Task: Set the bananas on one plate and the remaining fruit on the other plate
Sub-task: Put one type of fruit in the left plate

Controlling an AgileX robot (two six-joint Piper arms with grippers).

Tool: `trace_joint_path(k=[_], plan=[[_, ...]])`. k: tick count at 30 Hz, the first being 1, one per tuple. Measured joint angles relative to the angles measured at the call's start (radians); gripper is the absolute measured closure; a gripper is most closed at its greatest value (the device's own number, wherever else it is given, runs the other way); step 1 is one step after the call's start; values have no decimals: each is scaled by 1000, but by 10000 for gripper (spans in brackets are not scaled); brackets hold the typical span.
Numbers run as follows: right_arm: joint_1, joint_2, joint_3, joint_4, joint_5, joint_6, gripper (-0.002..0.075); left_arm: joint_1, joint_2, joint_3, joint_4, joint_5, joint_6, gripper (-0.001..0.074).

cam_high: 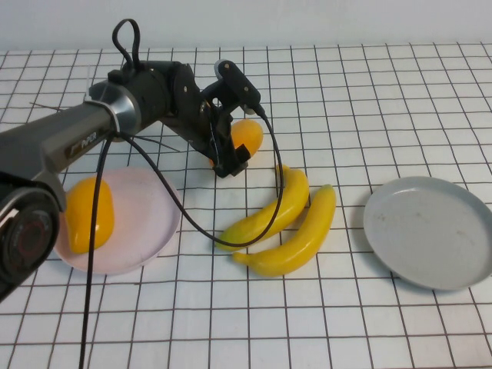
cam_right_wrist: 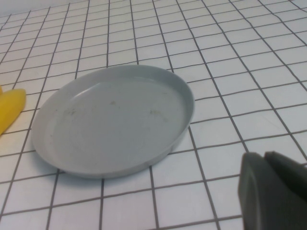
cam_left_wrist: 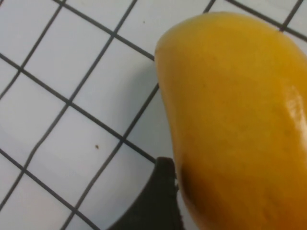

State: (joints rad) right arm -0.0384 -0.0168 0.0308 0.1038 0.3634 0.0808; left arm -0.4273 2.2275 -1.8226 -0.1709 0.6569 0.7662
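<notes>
My left gripper [cam_high: 231,160] is open around an orange-yellow mango-like fruit [cam_high: 247,137] at the table's middle back; the fruit fills the left wrist view [cam_left_wrist: 235,120], with one dark finger [cam_left_wrist: 160,191] against its side. A second such fruit [cam_high: 88,214] lies on the pale pink plate [cam_high: 146,223] at the left. Two yellow bananas [cam_high: 269,211] [cam_high: 301,231] lie side by side on the table in the middle. The grey plate [cam_high: 430,231] at the right is empty. My right gripper [cam_right_wrist: 265,159] is shut and empty beside the grey plate [cam_right_wrist: 115,120]; it is out of the high view.
The table [cam_high: 346,323] has a white cloth with a black grid. A black cable [cam_high: 192,223] hangs from the left arm and loops over the table, crossing the pink plate's edge and the farther banana. A banana tip [cam_right_wrist: 9,110] shows in the right wrist view.
</notes>
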Motion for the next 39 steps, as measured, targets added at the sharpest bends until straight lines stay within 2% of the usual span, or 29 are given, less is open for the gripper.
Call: trace_joint_path(k=[12, 14, 18, 29, 32, 36, 39], plan=[[0, 0, 0, 0, 0, 0, 742, 0, 0, 0, 0, 3, -70, 67], [0, 0, 0, 0, 0, 0, 742, 0, 0, 0, 0, 6, -79, 82], [0, 0, 0, 0, 0, 0, 742, 0, 0, 0, -3, 11, -106, 187], [0, 0, 0, 0, 0, 0, 742, 0, -82, 0, 24, 128, -175, 187], [0, 0, 0, 0, 0, 0, 742, 0, -162, 0, 139, 220, -284, 187], [0, 0, 0, 0, 0, 0, 742, 7, -239, 0, 318, 403, -527, 187], [0, 0, 0, 0, 0, 0, 742, 39, -268, 9, 368, 529, -699, 187]])
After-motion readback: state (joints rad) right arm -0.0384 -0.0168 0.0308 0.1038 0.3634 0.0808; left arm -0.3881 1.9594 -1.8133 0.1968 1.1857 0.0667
